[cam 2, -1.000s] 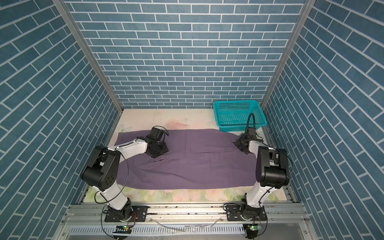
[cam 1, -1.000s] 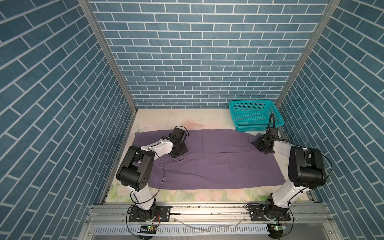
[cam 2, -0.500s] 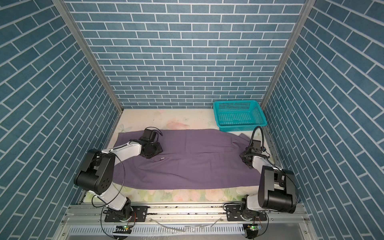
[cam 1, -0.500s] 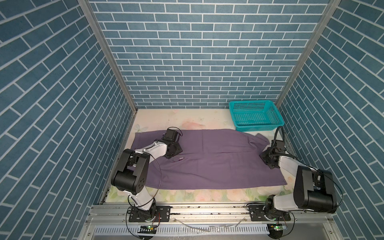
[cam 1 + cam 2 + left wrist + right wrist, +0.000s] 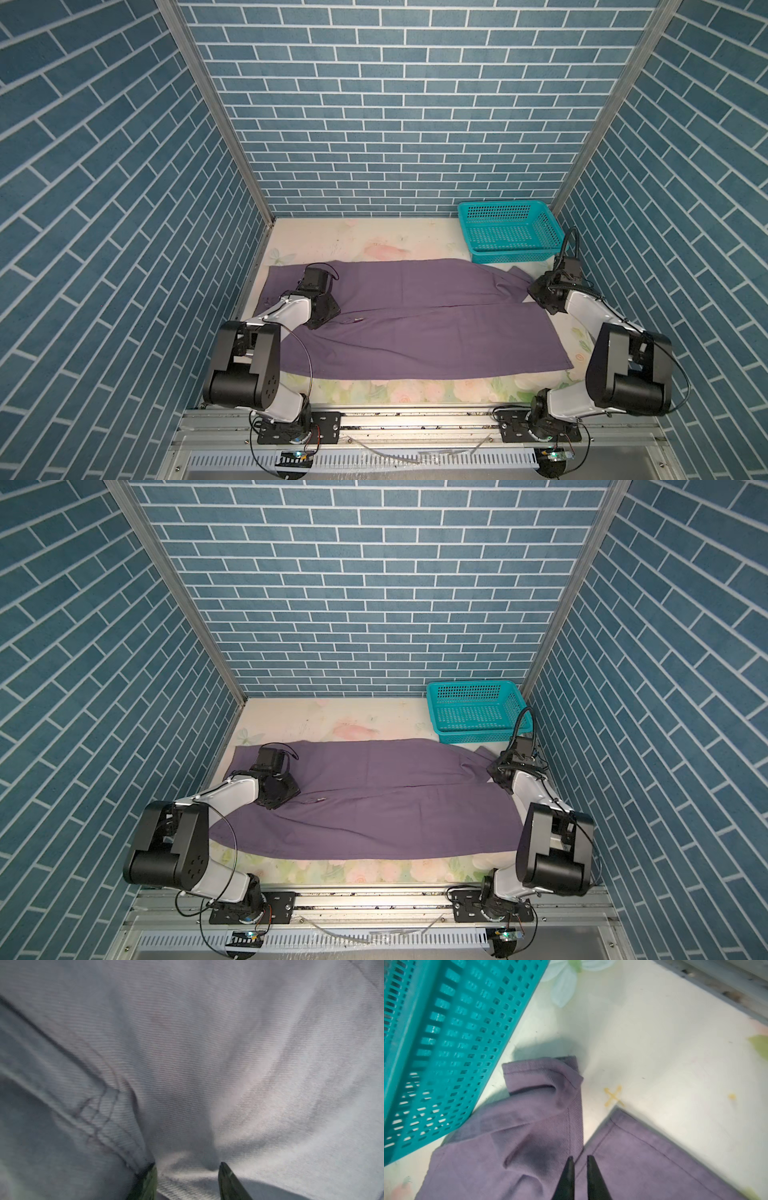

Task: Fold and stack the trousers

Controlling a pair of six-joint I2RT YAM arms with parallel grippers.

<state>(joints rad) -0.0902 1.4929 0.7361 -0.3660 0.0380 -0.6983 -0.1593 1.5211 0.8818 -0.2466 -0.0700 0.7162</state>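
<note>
**Q:** What stands on the table (image 5: 374, 245), and how many of each?

**A:** One pair of trousers (image 5: 415, 328), one basket (image 5: 509, 232), and two arms with one gripper each. Both top views show the same count.

**Q:** Where do the trousers lie?

**A:** Spread flat across the middle of the table, reaching nearly from its left edge to its right edge (image 5: 395, 812). The two legs run to the right, one far and one near, with a seam line between them. The near leg ends in a flat, straight hem. The far leg's end is rumpled and lies just beside the basket's near wall, in the far right corner.

**Q:** And the left gripper (image 5: 187, 1169)?

**A:** It is low over the left end of the trousers. Its two fingertips (image 5: 226, 1178) stand moderately apart and press into the cloth, with a small pucker of fabric between them and a stitched seam beside one tip. Whether the cloth is actually pinched cannot be told.

**Q:** The right gripper (image 5: 580, 1159)?

**A:** It is at the right end, over the edge of the far leg, where the two hems part. The jaws are narrow, with a thin slit between them and nothing in it. One yellow cross (image 5: 613, 1096) marks the bare table just beyond.
</note>
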